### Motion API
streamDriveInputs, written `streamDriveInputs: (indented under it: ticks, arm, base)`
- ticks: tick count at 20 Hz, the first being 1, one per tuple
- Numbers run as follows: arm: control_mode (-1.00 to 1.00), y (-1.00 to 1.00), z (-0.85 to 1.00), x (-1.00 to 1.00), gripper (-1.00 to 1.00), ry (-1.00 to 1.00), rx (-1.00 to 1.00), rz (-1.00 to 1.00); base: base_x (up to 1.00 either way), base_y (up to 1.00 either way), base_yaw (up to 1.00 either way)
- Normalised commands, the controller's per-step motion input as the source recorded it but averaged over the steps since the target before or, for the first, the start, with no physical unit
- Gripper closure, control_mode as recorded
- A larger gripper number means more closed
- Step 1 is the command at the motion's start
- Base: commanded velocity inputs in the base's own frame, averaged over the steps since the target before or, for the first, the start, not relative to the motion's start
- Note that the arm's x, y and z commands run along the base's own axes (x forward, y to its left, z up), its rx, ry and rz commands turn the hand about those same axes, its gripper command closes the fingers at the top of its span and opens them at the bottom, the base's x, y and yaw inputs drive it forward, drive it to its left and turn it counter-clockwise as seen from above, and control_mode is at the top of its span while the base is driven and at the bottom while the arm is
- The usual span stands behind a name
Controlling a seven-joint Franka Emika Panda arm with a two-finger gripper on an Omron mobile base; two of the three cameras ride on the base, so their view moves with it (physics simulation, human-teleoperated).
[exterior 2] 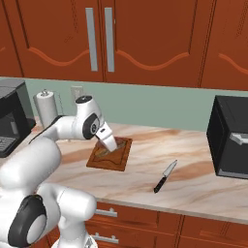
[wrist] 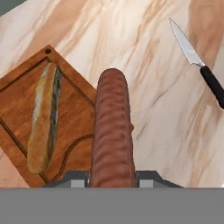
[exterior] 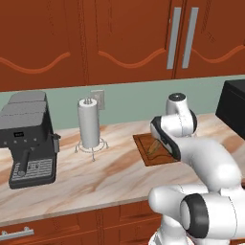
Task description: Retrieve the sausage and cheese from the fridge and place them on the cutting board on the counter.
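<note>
My gripper [wrist: 113,177] is shut on the sausage [wrist: 111,131], a reddish-brown cylinder that sticks out ahead of the fingers. It hangs just above the right edge of the wooden cutting board [wrist: 17,92]. A baguette [wrist: 43,118], a long yellowish-tan speckled piece, lies on the board to the sausage's left. In the right base view the gripper [exterior 2: 110,145] points down over the cutting board [exterior 2: 121,157] on the marbled counter [exterior 2: 193,160]. The same board [exterior: 143,149] lies partly behind my arm in the left base view. The fridge is out of view.
A black-handled knife [exterior 2: 164,176] lies on the counter right of the board, also close in the hand view as the knife [wrist: 197,61]. A black microwave [exterior 2: 232,138] stands at far right. A paper-towel stand [exterior: 89,123] and a coffee machine [exterior: 28,139] stand to the left.
</note>
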Motion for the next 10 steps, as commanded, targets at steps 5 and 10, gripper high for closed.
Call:
streamDriveInputs:
  ticks: [5,10]
  arm:
    - [-1.00,-0.02,-0.49,0.35,1.00,0.03,0.08,-0.02]
    - [-1.00,0.01,-0.56,0.37,1.00,0.02,0.00,-0.08]
  base:
    - [0.00,0.00,0.00]
    - [0.00,0.00,0.00]
